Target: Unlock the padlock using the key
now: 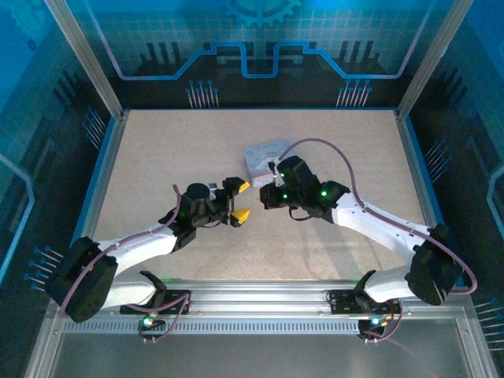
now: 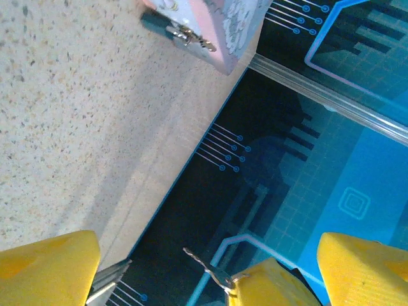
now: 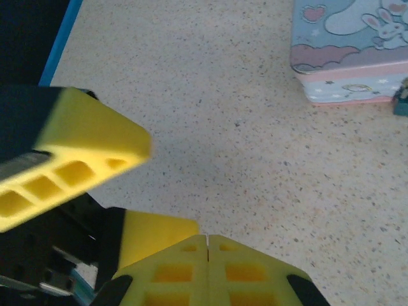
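Presently, tiny thin silvery metal key (image 2: 205, 266) seen clamped in right gripper (image 3: 207, 245) (yellow pads pressed together), left gripper (image 1: 239, 201) held wide just beside it, tiny dark bluish padlock (image 2: 167, 27) set against pastel cartoon-printed tin box (image 3: 344, 44), on speckled beige table (image 1: 157, 150).

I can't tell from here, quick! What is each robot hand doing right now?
Left gripper: open wide, holding nothing.
Right gripper: closed, pinching the key.

Dim blue-tinted overhead view, bright table (image 1: 331, 150), soft shadows, near yellow fingers (image 3: 76, 146) blurred in wrist views
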You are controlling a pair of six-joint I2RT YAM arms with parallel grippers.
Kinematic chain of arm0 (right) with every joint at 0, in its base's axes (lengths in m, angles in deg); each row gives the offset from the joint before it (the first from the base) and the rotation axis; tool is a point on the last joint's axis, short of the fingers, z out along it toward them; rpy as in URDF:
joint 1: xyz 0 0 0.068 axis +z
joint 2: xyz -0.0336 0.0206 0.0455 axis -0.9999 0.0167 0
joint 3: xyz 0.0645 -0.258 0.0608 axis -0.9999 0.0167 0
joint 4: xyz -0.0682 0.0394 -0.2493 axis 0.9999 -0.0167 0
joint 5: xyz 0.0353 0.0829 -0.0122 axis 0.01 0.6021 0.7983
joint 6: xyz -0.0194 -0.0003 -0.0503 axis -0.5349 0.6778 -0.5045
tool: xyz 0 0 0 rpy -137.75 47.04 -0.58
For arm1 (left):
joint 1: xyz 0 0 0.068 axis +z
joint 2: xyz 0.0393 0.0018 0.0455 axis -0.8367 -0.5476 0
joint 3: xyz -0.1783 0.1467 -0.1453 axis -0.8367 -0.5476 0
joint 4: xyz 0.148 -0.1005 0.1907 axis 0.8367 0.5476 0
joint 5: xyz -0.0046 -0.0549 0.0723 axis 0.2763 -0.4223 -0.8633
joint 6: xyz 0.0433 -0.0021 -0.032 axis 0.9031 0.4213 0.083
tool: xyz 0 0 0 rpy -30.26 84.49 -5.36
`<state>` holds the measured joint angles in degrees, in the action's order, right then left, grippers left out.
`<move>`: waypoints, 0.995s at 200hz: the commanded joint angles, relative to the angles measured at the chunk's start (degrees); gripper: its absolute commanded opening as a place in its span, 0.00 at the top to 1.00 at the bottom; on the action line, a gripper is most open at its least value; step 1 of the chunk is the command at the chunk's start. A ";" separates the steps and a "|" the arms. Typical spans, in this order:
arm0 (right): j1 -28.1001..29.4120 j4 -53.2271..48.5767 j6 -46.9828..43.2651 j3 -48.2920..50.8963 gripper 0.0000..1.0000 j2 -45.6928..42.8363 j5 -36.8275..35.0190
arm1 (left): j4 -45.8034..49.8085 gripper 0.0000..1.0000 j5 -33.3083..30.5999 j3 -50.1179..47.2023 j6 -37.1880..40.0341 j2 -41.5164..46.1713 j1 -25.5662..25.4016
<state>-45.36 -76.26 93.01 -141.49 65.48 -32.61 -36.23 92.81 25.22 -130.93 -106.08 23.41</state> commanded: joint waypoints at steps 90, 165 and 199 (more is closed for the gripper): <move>2.81 2.70 -0.25 -2.35 1.00 2.54 0.51 | -14.63 0.30 -5.50 -2.79 -10.05 -6.16 -4.32; 2.90 2.61 0.19 -1.21 1.00 2.24 1.66 | -14.85 0.53 -6.65 -3.39 -10.61 -5.80 -4.32; 2.92 2.53 0.35 -0.83 1.00 2.25 1.88 | -14.46 0.57 -6.89 -3.42 -10.72 -5.63 -4.27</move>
<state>-43.18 -74.36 93.03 -142.70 67.91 -31.49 -49.11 87.19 22.53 -141.33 -113.06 19.43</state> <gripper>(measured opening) 0.043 0.450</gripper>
